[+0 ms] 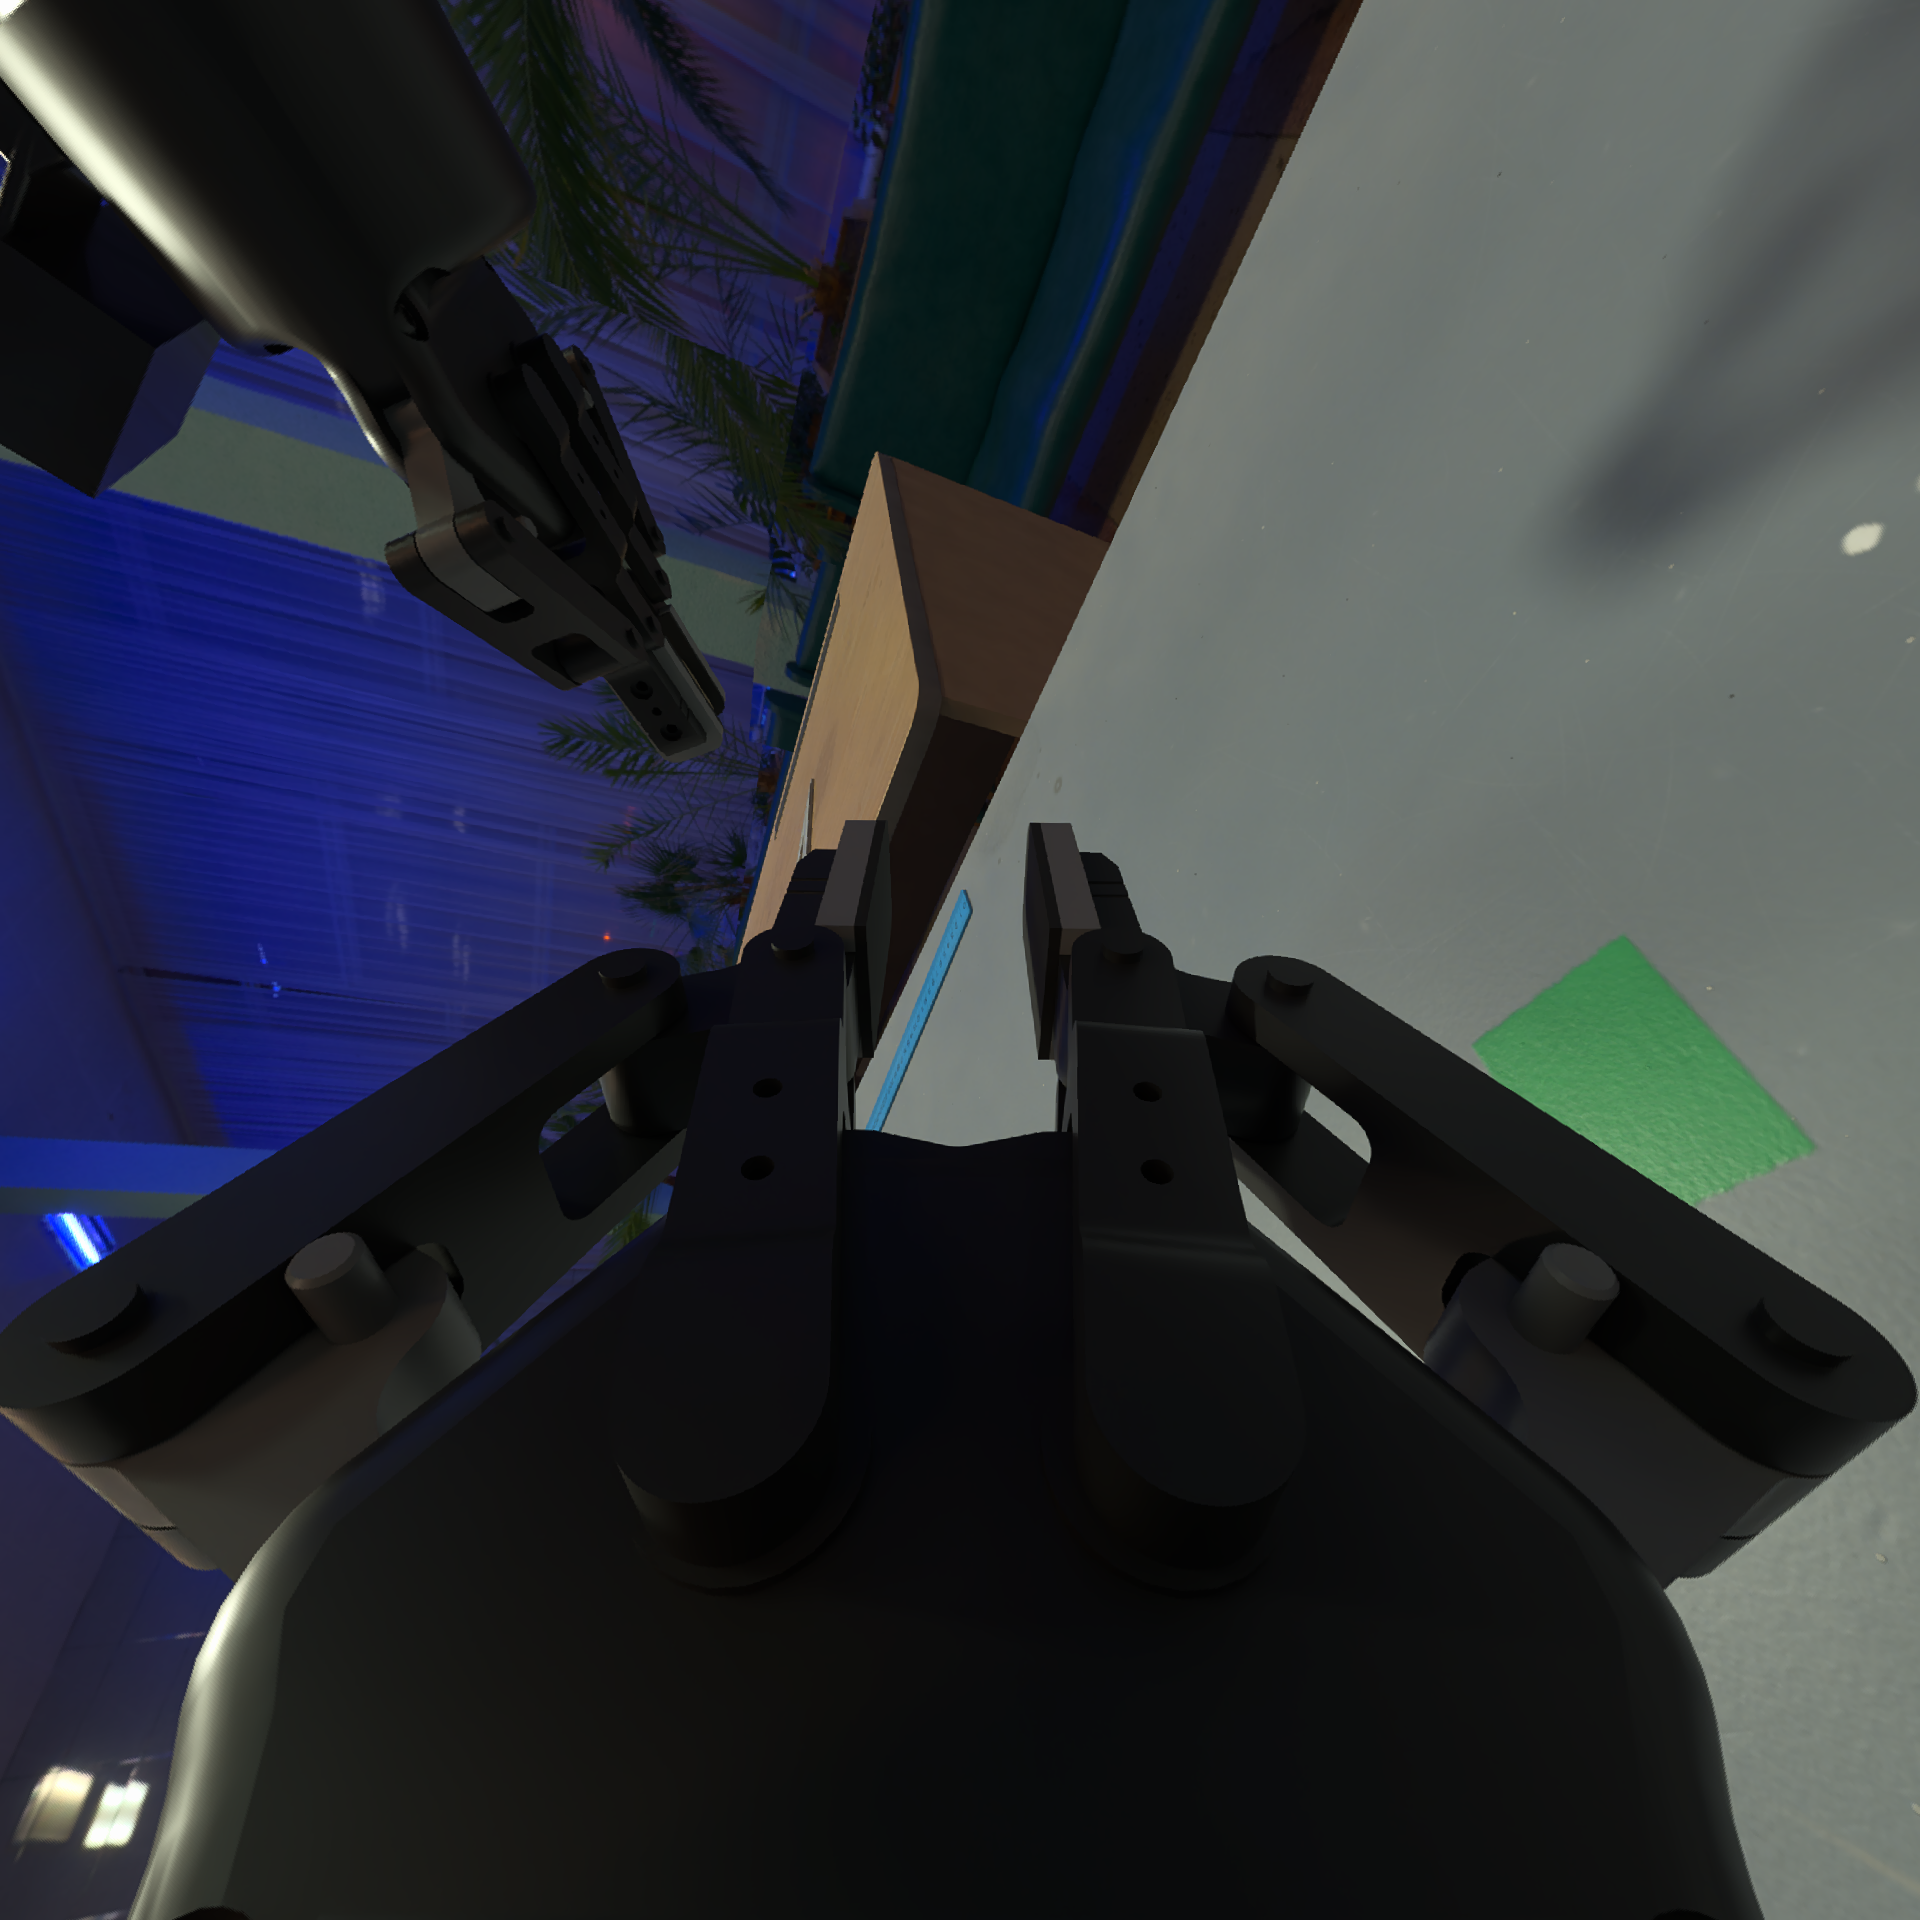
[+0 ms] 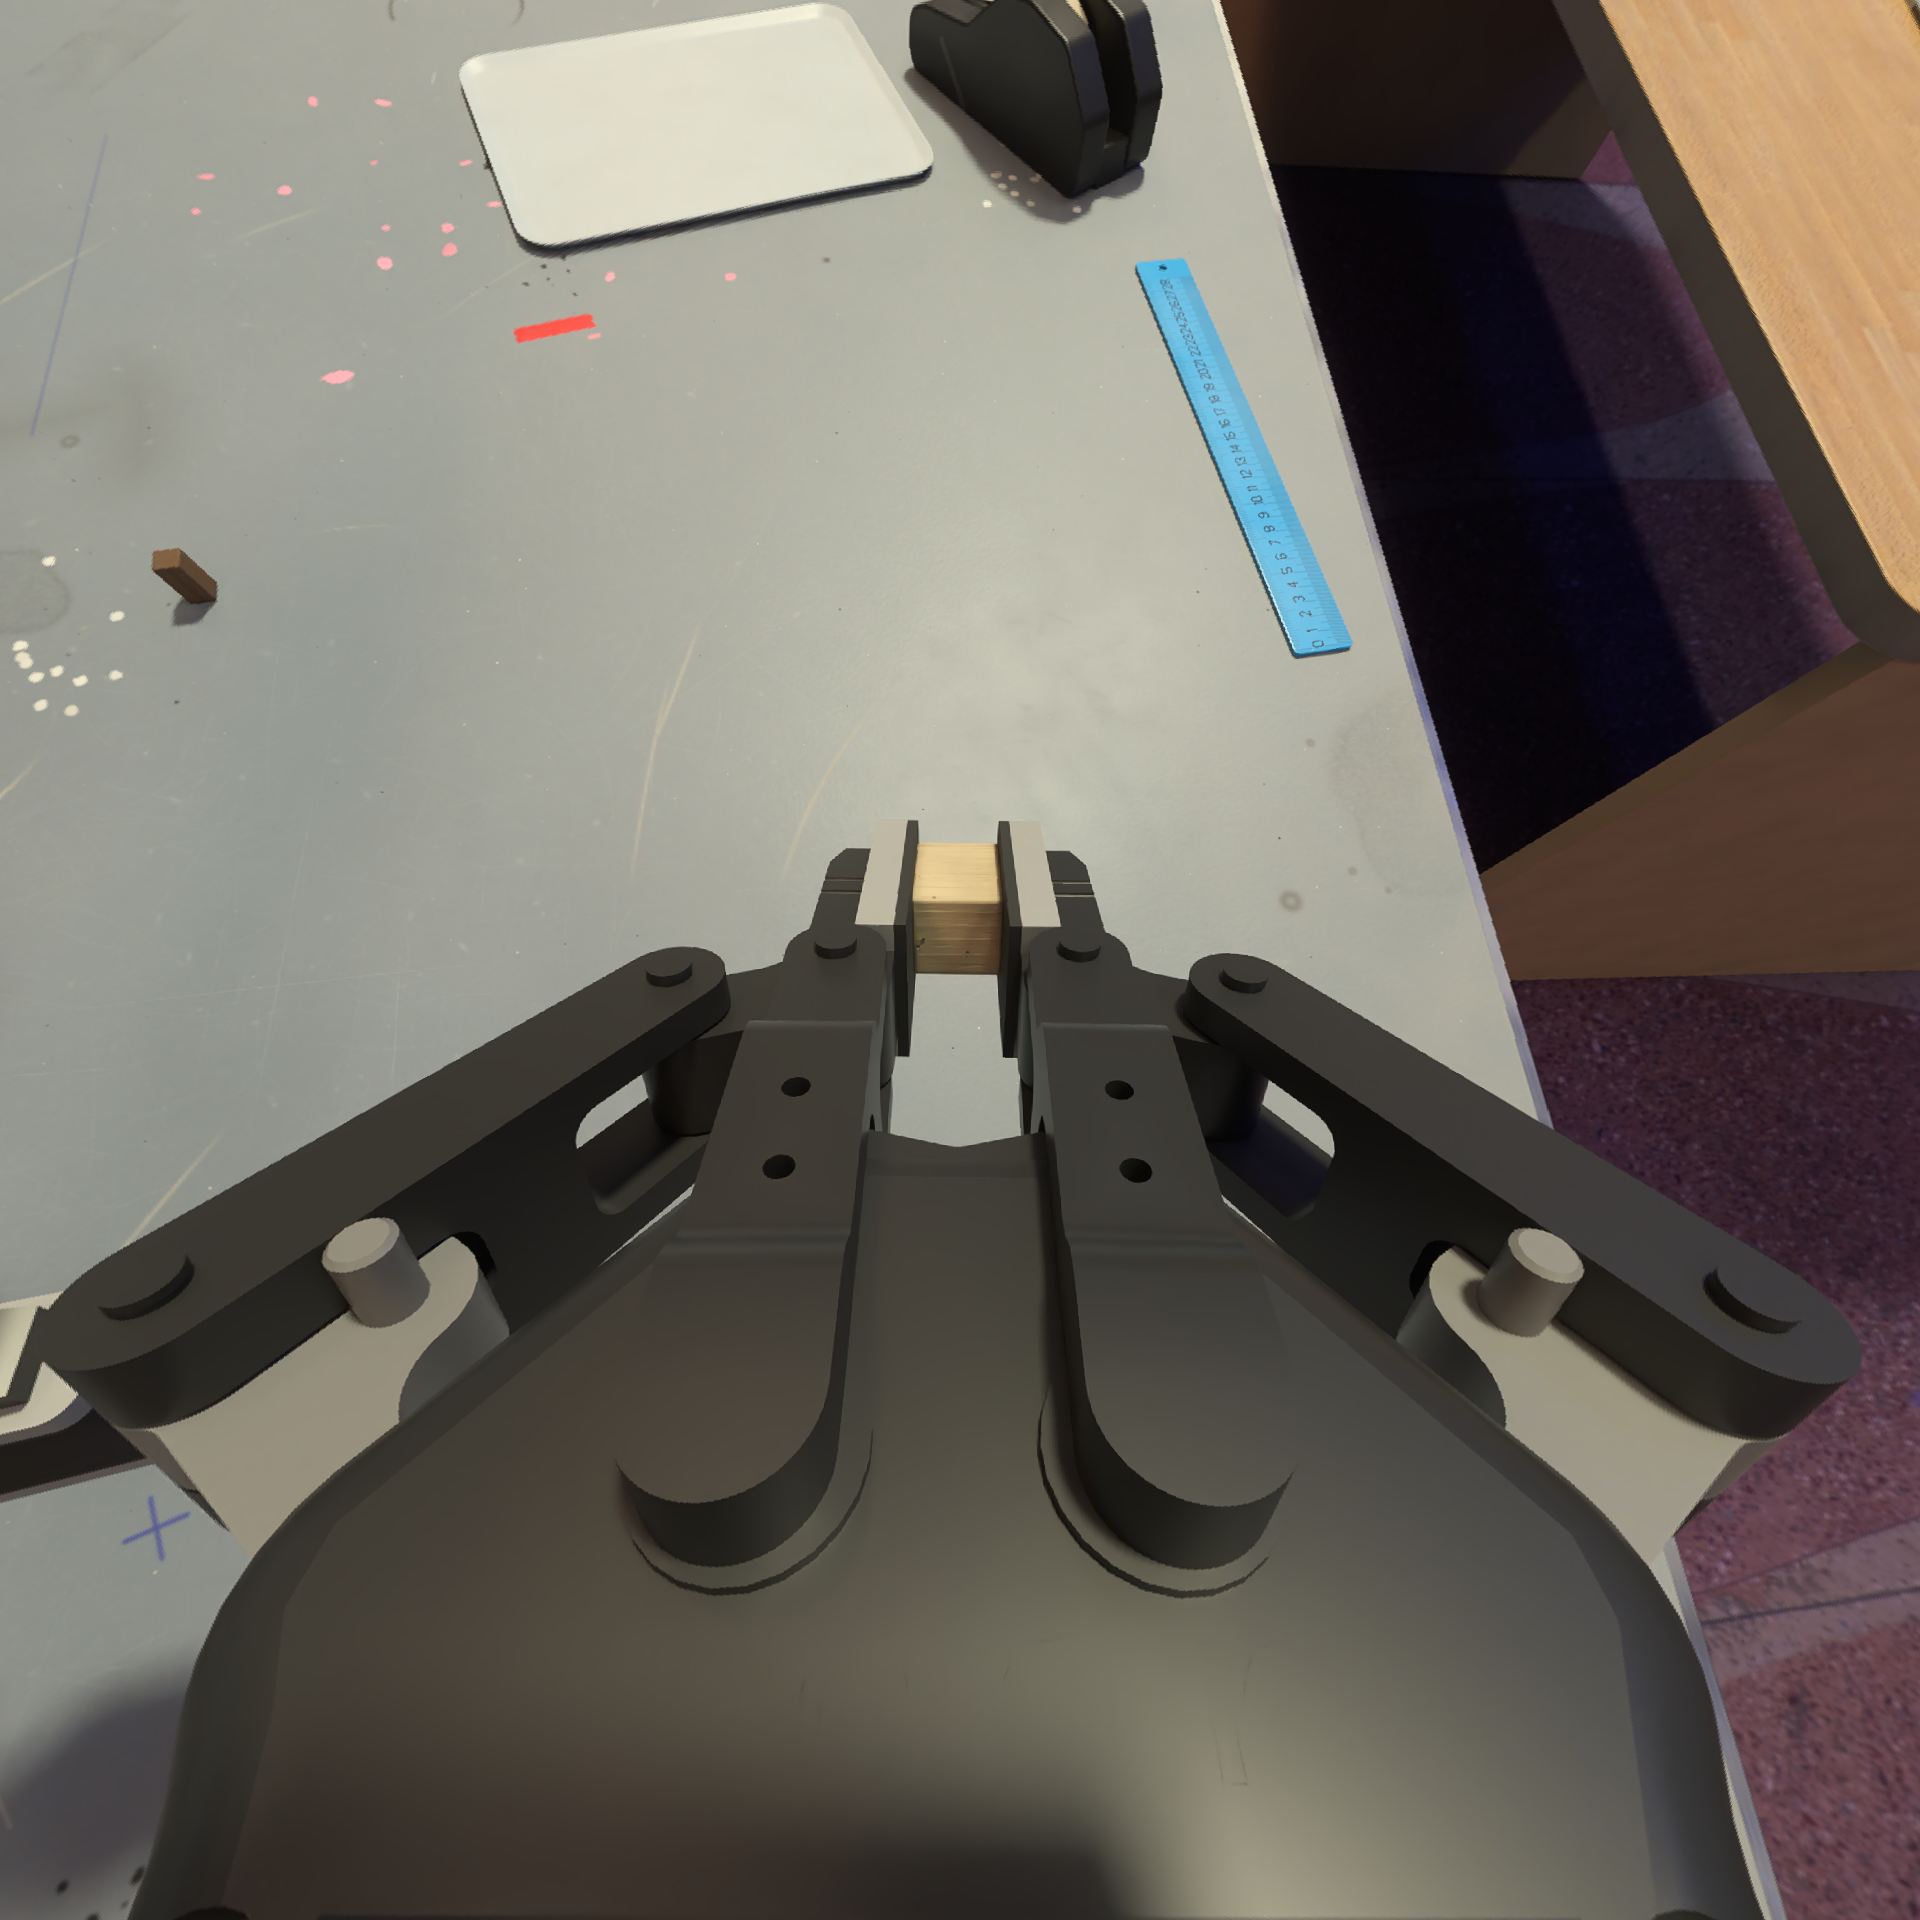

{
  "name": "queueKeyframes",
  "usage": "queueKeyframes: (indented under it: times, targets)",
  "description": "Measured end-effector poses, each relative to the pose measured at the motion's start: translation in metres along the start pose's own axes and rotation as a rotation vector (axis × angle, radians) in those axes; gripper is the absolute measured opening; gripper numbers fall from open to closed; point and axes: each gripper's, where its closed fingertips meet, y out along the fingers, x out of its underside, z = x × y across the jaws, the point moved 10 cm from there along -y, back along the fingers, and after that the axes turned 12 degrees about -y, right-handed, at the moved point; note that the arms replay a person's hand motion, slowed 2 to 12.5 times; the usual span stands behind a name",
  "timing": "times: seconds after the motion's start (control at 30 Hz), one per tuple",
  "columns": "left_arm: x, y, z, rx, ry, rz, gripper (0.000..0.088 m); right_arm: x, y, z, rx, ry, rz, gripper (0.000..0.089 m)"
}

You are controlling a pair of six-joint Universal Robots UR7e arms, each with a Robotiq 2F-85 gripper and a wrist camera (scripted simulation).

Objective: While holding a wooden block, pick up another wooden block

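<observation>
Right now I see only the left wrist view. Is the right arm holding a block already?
Observer: Yes. The right gripper is shut on a pale wooden block.
Operator: Where is the second block? I see none here.
Observer: A small dark brown block lies on the grey table, far left of the held one in the right wrist view.
Operator: Is anything touching it?
Observer: No. The white tray lies apart, farther away.

Pale, fine-grained wooden block [image 2: 957,909] sits between matt dark pads [image 2: 1013,883], above a dull, scratched, paint-speckled grey table [image 2: 727,644] bearing a smooth white tray [image 2: 691,120], a blue plastic-looking ruler [image 2: 1242,457] and a darker brown wooden block [image 2: 185,575].
</observation>
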Motion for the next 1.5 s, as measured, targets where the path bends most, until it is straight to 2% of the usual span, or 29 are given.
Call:
queueKeyframes:
  times: [0.83,1.5]
  targets:
    - [0.000,-0.002,0.002,0.026,-0.021,-0.001,0.0316,0.000,0.000,0.000,0.000,0.000,0.000,0.0133]
    - [-0.003,-0.015,-0.001,0.031,-0.073,0.013,0.0361,0.000,0.000,0.000,0.000,0.000,0.000,0.0133]
